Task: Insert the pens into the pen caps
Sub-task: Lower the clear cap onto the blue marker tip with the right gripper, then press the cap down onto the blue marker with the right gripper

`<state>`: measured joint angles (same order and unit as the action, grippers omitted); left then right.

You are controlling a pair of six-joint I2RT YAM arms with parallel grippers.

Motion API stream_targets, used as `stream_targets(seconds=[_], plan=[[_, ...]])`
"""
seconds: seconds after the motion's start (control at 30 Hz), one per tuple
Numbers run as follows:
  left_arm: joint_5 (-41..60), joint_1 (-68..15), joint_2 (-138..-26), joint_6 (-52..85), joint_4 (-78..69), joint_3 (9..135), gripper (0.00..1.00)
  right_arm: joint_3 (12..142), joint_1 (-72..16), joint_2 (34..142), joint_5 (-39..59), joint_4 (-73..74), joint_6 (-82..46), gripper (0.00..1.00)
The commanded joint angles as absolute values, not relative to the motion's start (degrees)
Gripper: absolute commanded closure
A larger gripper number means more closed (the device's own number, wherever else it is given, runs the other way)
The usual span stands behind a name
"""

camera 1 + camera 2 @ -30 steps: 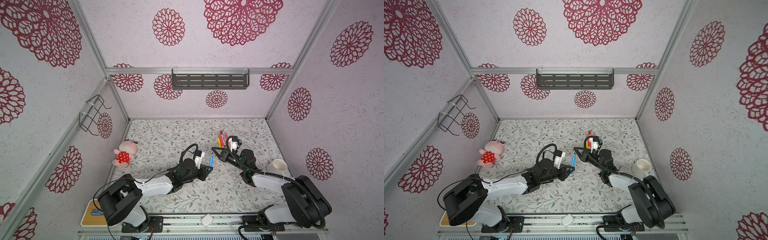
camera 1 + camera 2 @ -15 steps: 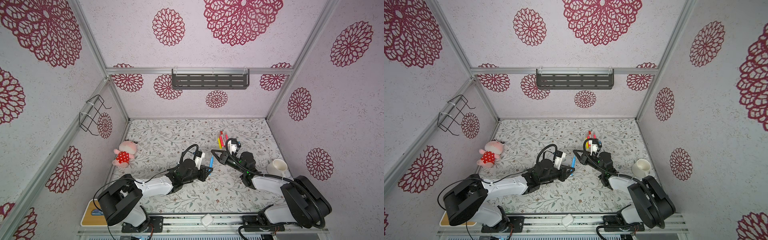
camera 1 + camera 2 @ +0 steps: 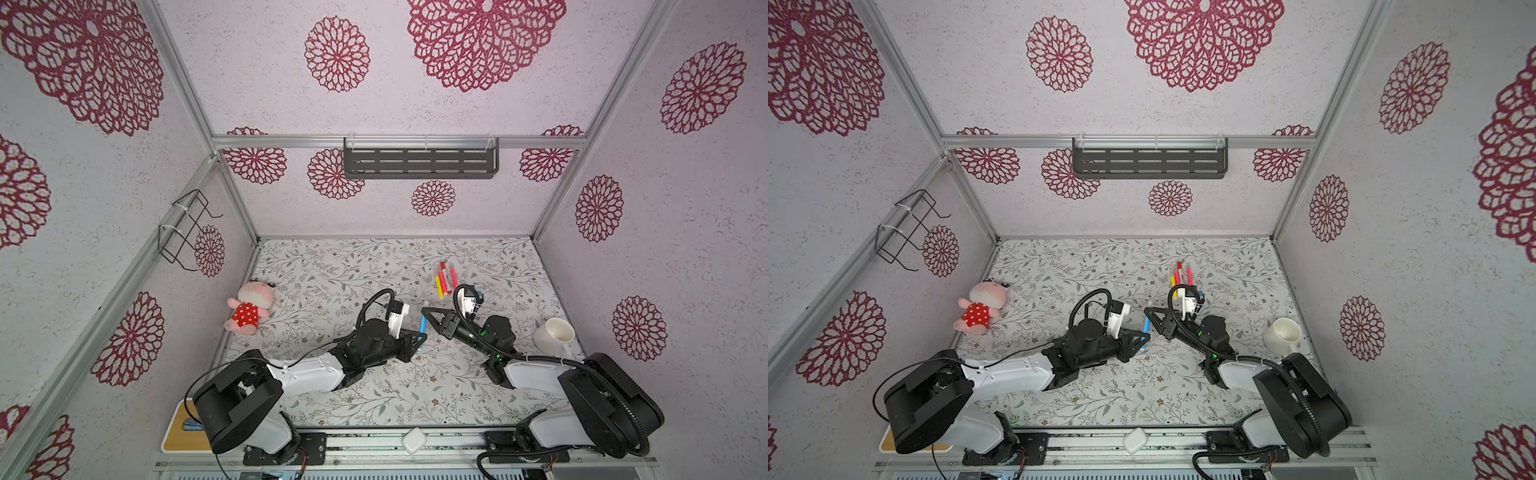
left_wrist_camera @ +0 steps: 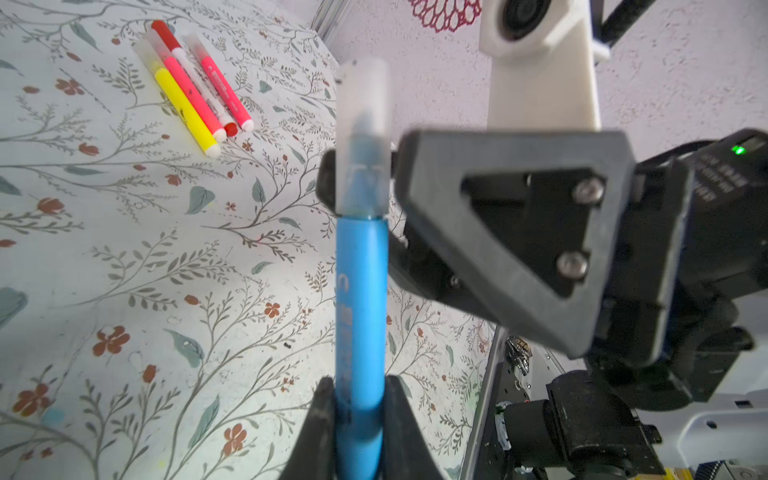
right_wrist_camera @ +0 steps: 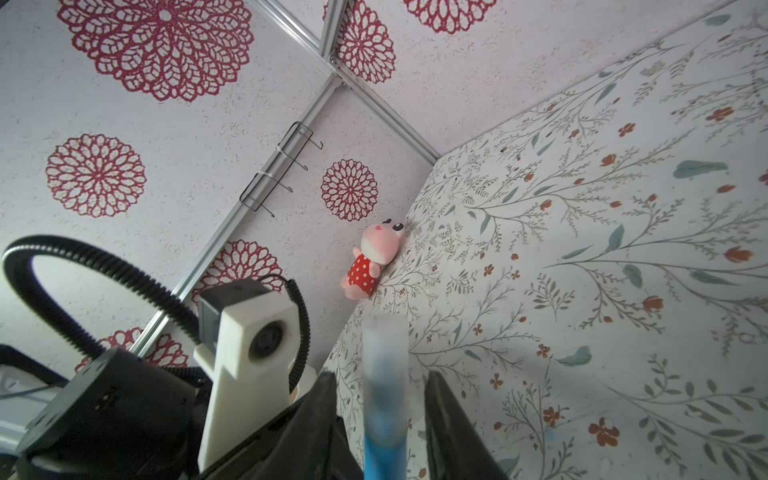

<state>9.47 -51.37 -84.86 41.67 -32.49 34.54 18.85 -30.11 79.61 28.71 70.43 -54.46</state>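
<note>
Poking out of the left gripper (image 4: 360, 386), the blue pen (image 4: 360, 307) is pinched by its tail end between two dark fingers that press hard against the barrel. Its writing end sits inside a see-through whitish cap (image 4: 362, 137), the blue tip showing faintly through the plastic, and the cap's rim meets the barrel. The right gripper (image 5: 380, 376) faces it from the opposite side, jaws parted with the cap between them; in the right wrist view a strip of background shows on either side of the cap, so those fingers grip nothing. In both top views the pen (image 3: 422, 323) hangs above the middle of the floral table cover (image 3: 332, 270), bridging the two gripper tips. Farther back and a little to the right lie the four other pens (image 3: 444, 280), side by side and touching (yellow, pink and red barrels, each seeming to end in a pale cap, though they are small to judge). A white mug (image 3: 555, 334) stands near the right wall, well apart from the pens, and a pink plush toy (image 3: 249, 309) in a red dotted dress lies against the left wall. A dark slotted shelf (image 3: 419, 162) hangs on the back wall, and a wire rack (image 3: 187, 228) on the left one.
</note>
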Motion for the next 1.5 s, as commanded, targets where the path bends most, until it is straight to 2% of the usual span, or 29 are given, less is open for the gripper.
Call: stream_targets(seconds=[0.0, 0.07, 0.23, 0.47, 0.63, 0.9, 1.13, 1.3, 1.47], plan=[[8.9, -51.3, -83.4, 42.0, -35.2, 34.5, 1.0, 17.8, -30.1, 79.0, 29.5, 76.9, -55.2, 0.46], [8.8, -51.3, -83.1, 41.9, -35.0, 34.3, 1.0, 17.1, -29.7, 78.1, 29.3, 76.4, -55.1, 0.42], [8.4, -51.3, -82.1, 41.3, -34.2, 34.1, 1.0, 16.5, -27.0, 73.4, 28.9, 71.0, -54.2, 0.4], [8.6, -51.3, -81.9, 40.9, -33.3, 34.3, 1.0, 25.6, -25.6, 61.3, 23.8, 39.5, -40.2, 0.36], [9.0, -51.4, -82.6, 40.9, -33.2, 35.1, 1.0, 32.9, -25.5, 61.1, 23.0, 27.5, -34.3, 0.35], [9.5, -51.6, -83.2, 40.6, -32.7, 36.0, 1.0, 37.4, -25.8, 66.1, 26.6, 27.7, -35.0, 0.37], [9.9, -51.6, -83.9, 40.2, -32.0, 37.1, 1.0, 39.9, -27.1, 69.3, 29.0, 28.1, -34.9, 0.51], [10.2, -51.7, -84.7, 40.1, -32.0, 37.6, 1.0, 41.2, -27.8, 70.7, 30.0, 28.1, -34.9, 0.54], [10.2, -51.7, -84.7, 40.1, -32.0, 37.7, 1.0, 42.1, -28.5, 71.9, 30.6, 28.2, -34.9, 0.61]])
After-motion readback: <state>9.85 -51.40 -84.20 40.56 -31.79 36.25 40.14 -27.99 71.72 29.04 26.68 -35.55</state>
